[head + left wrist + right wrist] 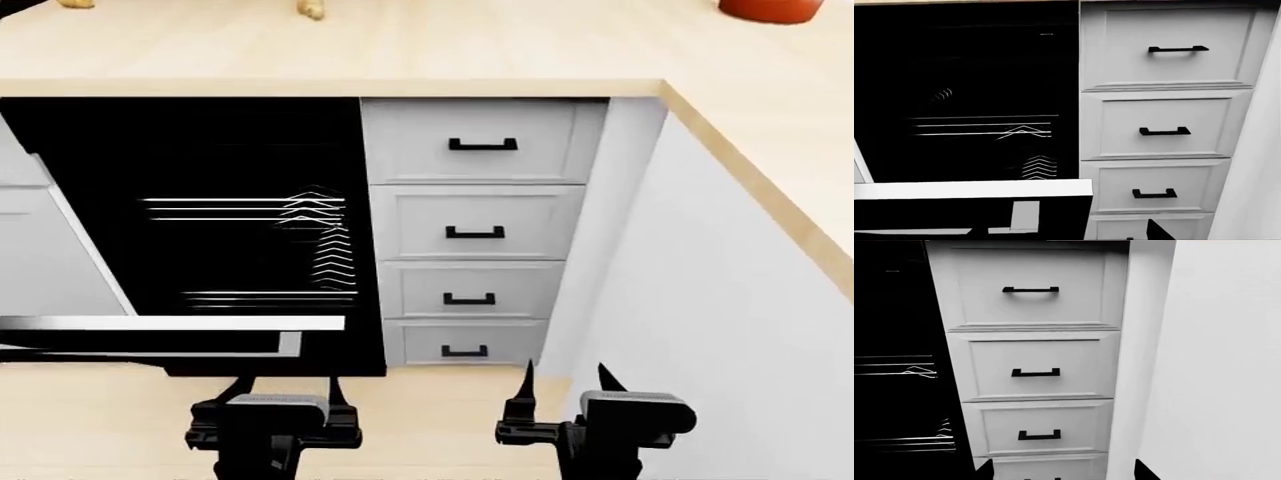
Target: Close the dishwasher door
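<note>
The dishwasher door (147,343) is a glossy black panel, partly open and tilted with its free edge raised, with its silver edge strip (174,323) facing me. The dark dishwasher cavity (200,170) behind it shows wire racks (254,210). In the left wrist view the door (934,215) and its silver strip (967,189) fill the near part. My left gripper (287,388) is open and empty, just in front of and below the door's free edge, near its right corner. My right gripper (566,378) is open and empty, facing the drawers; it also shows in the right wrist view (1064,472).
A stack of light grey drawers with small black handles (481,145) stands right of the dishwasher. A white cabinet side (721,300) runs along my right under a wooden counter (747,110). A red-orange object (771,8) sits on the counter. The floor (80,420) is wood.
</note>
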You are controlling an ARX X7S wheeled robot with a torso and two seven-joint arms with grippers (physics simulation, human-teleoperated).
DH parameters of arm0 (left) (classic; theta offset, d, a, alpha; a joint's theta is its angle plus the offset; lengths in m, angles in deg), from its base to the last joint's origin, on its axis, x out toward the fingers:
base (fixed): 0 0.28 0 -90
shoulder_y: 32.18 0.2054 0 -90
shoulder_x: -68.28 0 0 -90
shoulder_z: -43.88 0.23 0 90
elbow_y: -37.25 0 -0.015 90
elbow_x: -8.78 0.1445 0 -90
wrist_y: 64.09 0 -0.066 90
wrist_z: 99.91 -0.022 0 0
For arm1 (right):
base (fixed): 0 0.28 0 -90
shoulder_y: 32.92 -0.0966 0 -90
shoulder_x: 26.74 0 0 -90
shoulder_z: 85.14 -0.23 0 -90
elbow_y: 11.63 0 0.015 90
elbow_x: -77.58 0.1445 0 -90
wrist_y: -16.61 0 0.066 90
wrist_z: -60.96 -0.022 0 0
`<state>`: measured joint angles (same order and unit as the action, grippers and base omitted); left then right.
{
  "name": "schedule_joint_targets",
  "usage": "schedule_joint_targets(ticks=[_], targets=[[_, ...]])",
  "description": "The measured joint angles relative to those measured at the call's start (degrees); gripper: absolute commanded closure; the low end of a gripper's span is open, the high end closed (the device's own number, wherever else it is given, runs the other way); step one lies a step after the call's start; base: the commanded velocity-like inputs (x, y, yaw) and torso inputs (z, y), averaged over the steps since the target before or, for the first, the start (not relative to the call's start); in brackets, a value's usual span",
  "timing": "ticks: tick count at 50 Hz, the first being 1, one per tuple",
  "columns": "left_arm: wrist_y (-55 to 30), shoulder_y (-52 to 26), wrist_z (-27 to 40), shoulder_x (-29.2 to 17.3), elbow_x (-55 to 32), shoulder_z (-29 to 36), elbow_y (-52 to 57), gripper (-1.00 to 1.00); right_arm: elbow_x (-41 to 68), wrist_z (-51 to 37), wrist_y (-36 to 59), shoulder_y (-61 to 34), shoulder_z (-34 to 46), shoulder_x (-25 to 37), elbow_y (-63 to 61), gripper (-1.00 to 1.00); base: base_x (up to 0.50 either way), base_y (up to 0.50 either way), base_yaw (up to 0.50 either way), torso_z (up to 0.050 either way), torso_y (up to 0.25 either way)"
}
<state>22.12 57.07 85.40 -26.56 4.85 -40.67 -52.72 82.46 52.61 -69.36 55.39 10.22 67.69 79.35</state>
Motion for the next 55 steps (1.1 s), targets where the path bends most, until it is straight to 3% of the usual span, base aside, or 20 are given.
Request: schedule_joint_targets(ticks=[55], targets=[[1.2,0.0,3.6,-2.7,-2.8,3.2,0.1,-1.0,2.9,-3.5,0.7,-0.8,3.7,2.8,0.5,-1.0,0.0,0.0,0.0,-0.05,0.0]])
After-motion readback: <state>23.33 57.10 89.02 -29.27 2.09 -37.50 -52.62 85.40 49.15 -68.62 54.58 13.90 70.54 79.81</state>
